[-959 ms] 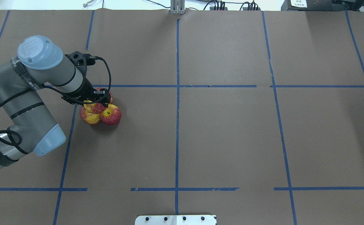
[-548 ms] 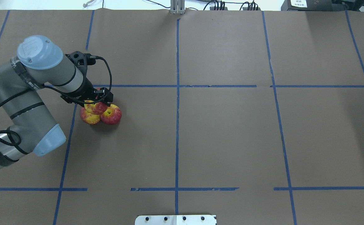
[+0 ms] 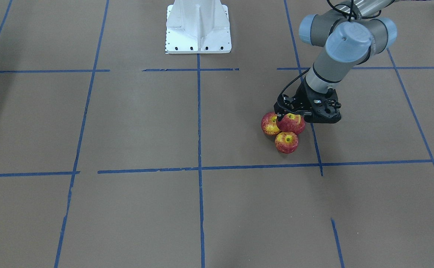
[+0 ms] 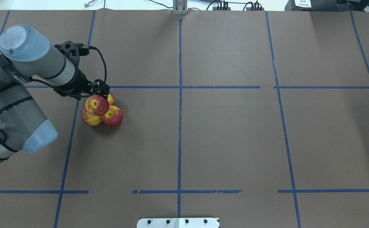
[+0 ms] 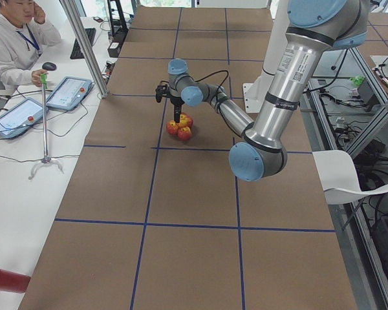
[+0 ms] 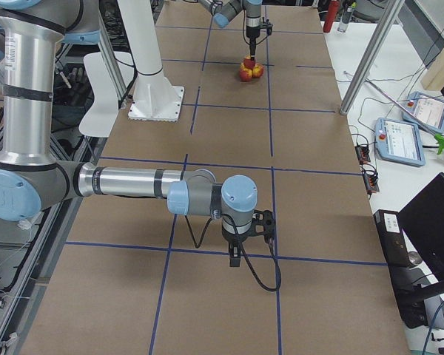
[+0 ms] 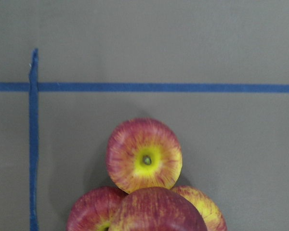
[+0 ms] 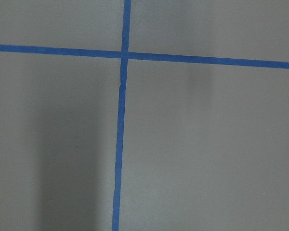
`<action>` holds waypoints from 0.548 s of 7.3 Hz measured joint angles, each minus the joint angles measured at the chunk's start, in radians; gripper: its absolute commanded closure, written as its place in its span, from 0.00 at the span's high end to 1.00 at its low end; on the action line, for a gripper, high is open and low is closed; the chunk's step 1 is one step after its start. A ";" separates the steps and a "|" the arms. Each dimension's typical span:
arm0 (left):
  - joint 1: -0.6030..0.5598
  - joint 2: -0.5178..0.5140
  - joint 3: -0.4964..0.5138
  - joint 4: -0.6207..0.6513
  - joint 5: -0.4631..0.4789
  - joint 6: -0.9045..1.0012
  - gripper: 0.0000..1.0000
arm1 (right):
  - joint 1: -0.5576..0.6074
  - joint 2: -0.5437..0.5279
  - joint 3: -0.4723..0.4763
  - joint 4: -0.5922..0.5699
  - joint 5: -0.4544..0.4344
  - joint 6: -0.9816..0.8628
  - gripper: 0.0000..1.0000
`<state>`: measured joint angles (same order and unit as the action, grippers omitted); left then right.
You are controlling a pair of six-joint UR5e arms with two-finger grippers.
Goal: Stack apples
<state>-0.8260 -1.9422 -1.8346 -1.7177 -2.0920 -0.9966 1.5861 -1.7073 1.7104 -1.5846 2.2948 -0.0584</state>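
Note:
Four red-and-yellow apples sit in one cluster on the brown table. Three lie on the table: the left one (image 4: pixel 90 119), the right one (image 4: pixel 112 116) and a far one (image 4: pixel 110 98), half hidden. The fourth apple (image 4: pixel 97 104) rests on top of them; it also shows in the front view (image 3: pixel 290 123) and the left wrist view (image 7: pixel 156 211). My left gripper (image 4: pixel 100 90) is open and empty, just above and behind the top apple, not touching it. My right gripper (image 6: pixel 237 255) hangs over bare table far from the apples; it is empty, but I cannot tell whether it is open or closed.
Blue tape lines cross the table; one corner (image 7: pixel 33 87) lies just beyond the cluster. The white robot base plate (image 3: pixel 198 26) stands mid-table on the robot's side. A seated operator (image 5: pixel 16 39) and tablets are beside the table's end.
My left gripper has let go of the top apple and drawn up and back from the cluster. The apple stays on the three below.

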 measured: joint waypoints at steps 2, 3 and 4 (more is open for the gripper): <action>-0.153 0.162 -0.126 -0.002 -0.034 0.217 1.00 | 0.000 0.000 0.000 0.000 0.000 -0.001 1.00; -0.260 0.259 -0.146 -0.007 -0.089 0.398 1.00 | 0.000 0.000 0.000 0.000 0.000 -0.001 1.00; -0.380 0.341 -0.131 -0.005 -0.147 0.619 1.00 | 0.000 0.000 0.000 0.000 0.000 0.000 1.00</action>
<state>-1.2061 -1.6014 -1.9652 -1.7232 -2.2387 -0.3780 1.5861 -1.7074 1.7104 -1.5846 2.2948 -0.0588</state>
